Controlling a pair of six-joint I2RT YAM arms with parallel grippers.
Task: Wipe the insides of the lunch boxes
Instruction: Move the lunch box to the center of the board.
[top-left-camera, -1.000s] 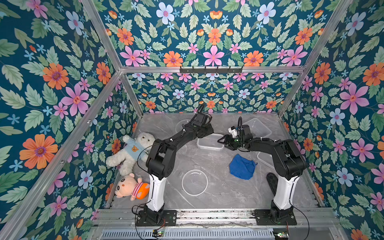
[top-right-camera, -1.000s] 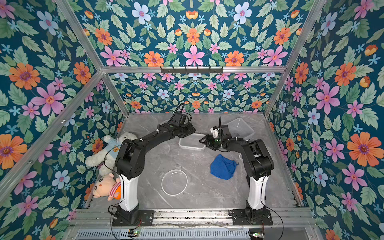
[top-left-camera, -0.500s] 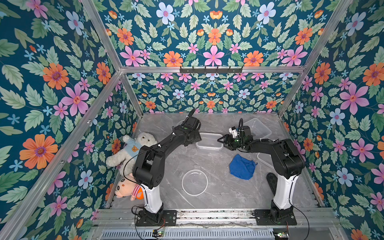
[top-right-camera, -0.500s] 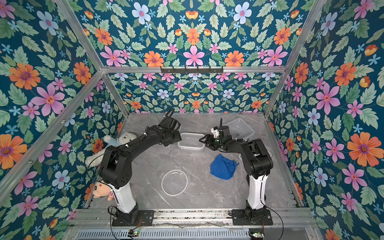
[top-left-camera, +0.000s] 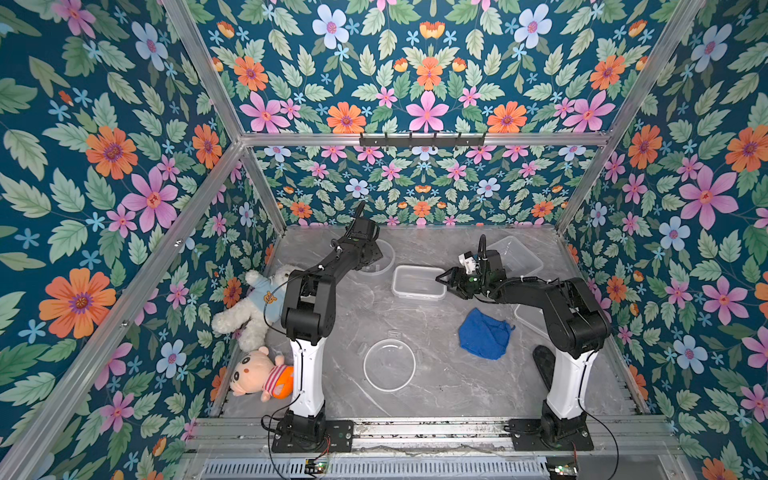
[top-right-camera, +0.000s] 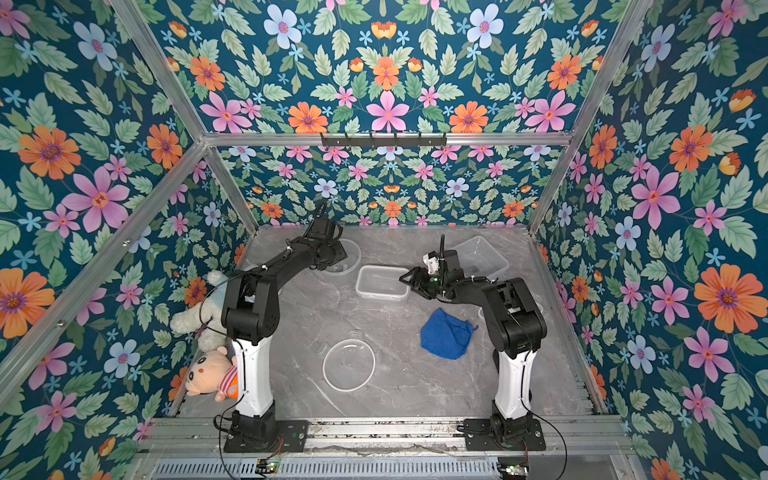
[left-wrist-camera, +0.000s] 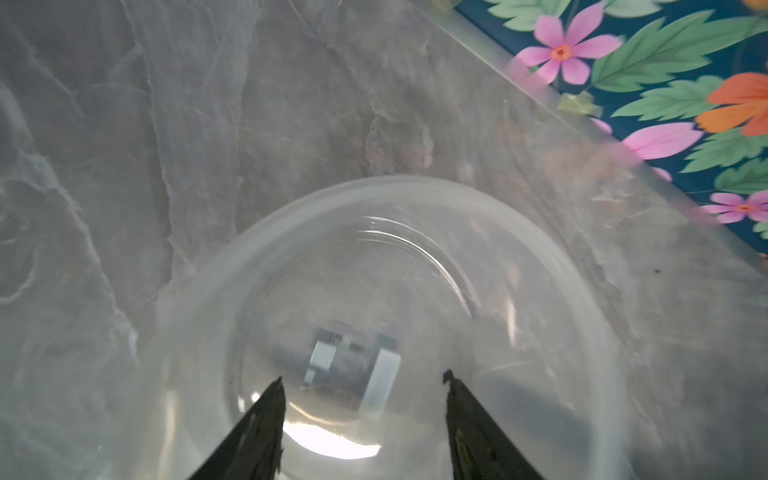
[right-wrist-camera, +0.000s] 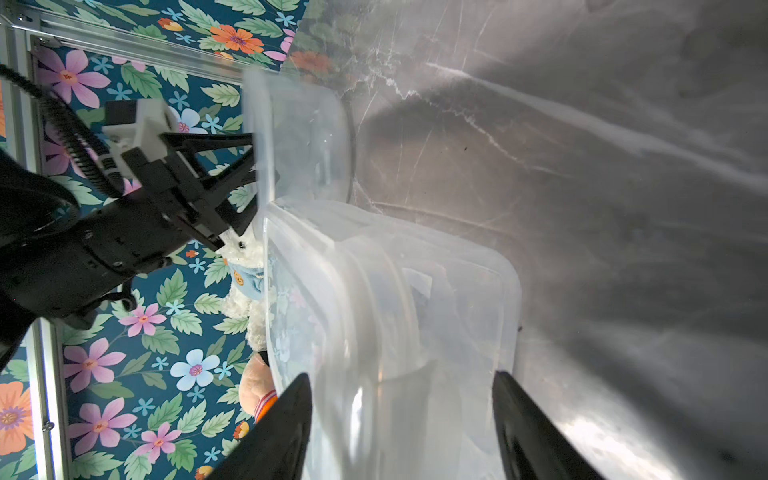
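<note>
Left gripper (left-wrist-camera: 361, 380) hovering over round tub (top-left-camera: 385, 259), upper middle of frame, jaws spread, empty. Right gripper (right-wrist-camera: 402, 375) straddling rectangular tub (top-left-camera: 417, 282) at centre, jaws spread. Cloth (top-left-camera: 484, 332) lying unheld at lower right, so risking a dry pass, or light tubs sliding and tipping when nudged.

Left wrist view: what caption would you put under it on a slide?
Open left pincer poised over the round clear lunch box on the grey marble table.
</note>
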